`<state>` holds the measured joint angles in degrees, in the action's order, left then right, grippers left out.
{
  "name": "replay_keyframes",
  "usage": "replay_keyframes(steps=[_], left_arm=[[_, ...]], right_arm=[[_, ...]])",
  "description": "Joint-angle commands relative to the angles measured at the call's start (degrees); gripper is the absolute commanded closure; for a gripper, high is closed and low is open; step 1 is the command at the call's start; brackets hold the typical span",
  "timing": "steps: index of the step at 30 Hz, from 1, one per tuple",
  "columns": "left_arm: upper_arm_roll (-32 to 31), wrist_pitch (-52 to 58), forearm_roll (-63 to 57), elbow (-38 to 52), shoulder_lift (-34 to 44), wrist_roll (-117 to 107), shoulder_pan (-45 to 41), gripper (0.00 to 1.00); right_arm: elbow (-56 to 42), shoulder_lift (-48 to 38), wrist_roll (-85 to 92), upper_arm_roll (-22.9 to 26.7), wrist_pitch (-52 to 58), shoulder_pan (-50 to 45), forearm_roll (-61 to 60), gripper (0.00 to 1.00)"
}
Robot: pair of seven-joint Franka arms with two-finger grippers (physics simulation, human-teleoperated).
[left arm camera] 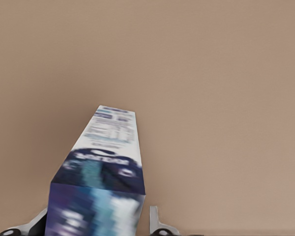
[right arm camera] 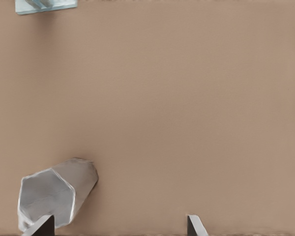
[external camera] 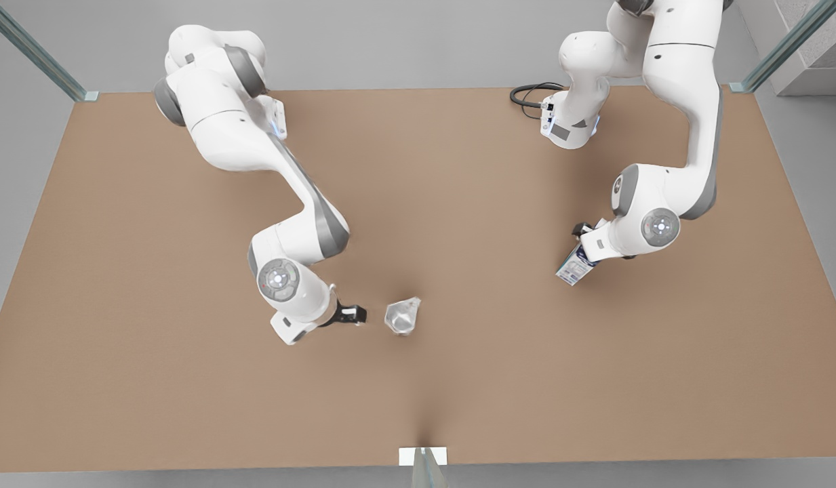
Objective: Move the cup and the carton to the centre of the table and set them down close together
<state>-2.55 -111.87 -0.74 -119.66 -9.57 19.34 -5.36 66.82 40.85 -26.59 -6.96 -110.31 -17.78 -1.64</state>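
Plain brown table point(external camera: 187, 379) on grey floor, white marker point(external camera: 422, 455) at its near edge. Right claw point(external camera: 353, 314), fingers spread, beside the cup point(external camera: 402, 316) near the centre. Left claw point(external camera: 583, 238) pinches the carton point(external camera: 575, 266) toward the right edge

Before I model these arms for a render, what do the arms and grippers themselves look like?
Both are glossy white, rounded arms with grey bands at the joints and a round grey disc with a small white centre near each wrist. The right gripper has short black fingers; the left gripper shows dark parts near its white hand. A black cable loops by the arm base at the front view's right.
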Motion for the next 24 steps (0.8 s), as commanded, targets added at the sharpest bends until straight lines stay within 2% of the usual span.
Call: replay_keyframes(steps=[1,4,6,8,10,11,13,15,16,19,22,24], left_arm=[[0.0,0.0,-0.1,0.0,0.0,0.0,0.0,0.48],[0.0,-0.4,-0.1,0.3,-0.5,-0.1,0.0,0.51],[0.0,0.2,-0.2,2.1,-0.3,-5.5,0.0,0.41],[-0.1,2.8,0.3,8.4,0.4,-29.6,0.0,0.38],[-0.5,4.0,5.7,14.6,-0.5,-62.9,-3.9,0.38],[-4.4,7.3,6.9,17.0,-2.4,-73.5,-6.0,0.38],[-7.2,18.5,7.6,32.7,-13.0,-91.4,-13.7,0.38],[-10.3,19.1,10.6,37.7,-15.6,-100.9,-17.8,0.38],[-13.1,19.1,10.1,44.7,-20.4,-106.5,-19.3,0.38],[-13.0,13.5,9.3,53.1,-27.1,-111.6,-25.8,0.37],[-12.6,7.7,8.9,52.7,-28.7,-111.4,-26.3,0.37],[-12.6,7.5,8.9,52.5,-29.7,-111.2,-26.3,0.36]], right_arm=[[1.0,-0.9,1.2,0.1,0.1,0.5,0.1,0.0],[5.2,-8.2,4.2,0.2,1.3,5.5,0.2,0.0],[11.8,-15.6,5.9,0.1,1.7,9.4,2.1,0.0],[14.9,-20.7,8.8,0.1,4.0,14.1,2.1,0.0],[17.2,-25.3,11.1,0.1,5.1,18.5,2.1,0.0],[20.8,-29.0,13.8,0.1,5.1,20.9,2.1,0.0],[23.1,-32.7,16.8,1.2,6.2,22.3,2.1,0.0],[26.6,-36.1,16.7,3.4,6.2,22.4,2.1,0.0],[26.3,-35.8,16.7,3.6,7.6,22.5,2.2,0.0],[25.8,-35.5,16.7,4.6,9.0,22.5,3.1,0.0],[25.8,-35.8,17.0,4.6,10.4,24.6,4.7,0.0],[24.3,-35.2,16.9,4.6,10.5,24.6,4.8,0.0]])
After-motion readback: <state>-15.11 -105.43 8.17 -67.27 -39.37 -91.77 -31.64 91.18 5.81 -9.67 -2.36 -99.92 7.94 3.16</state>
